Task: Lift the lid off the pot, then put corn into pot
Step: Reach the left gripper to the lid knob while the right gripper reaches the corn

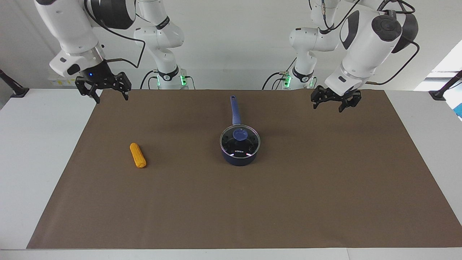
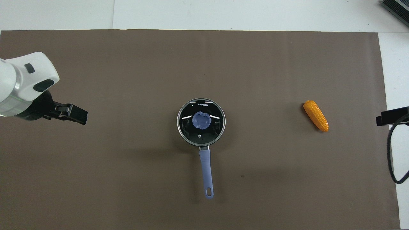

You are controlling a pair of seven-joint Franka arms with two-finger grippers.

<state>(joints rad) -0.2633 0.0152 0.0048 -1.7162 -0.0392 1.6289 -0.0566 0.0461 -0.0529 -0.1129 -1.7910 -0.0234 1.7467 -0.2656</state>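
I see the glass lid seated on the round pot, bumpy corn well apart; left end effector and right end effector spread, holding nothing.

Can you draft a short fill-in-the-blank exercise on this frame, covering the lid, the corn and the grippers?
1. The lid rests on the ____.
2. The corn lies on the brown mat, toward the ____ arm's end of the table.
3. The pot handle points ____ the robots.
4. The left gripper and the right gripper are both in the air, open and holding ____.

Missing words: pot; right; toward; nothing
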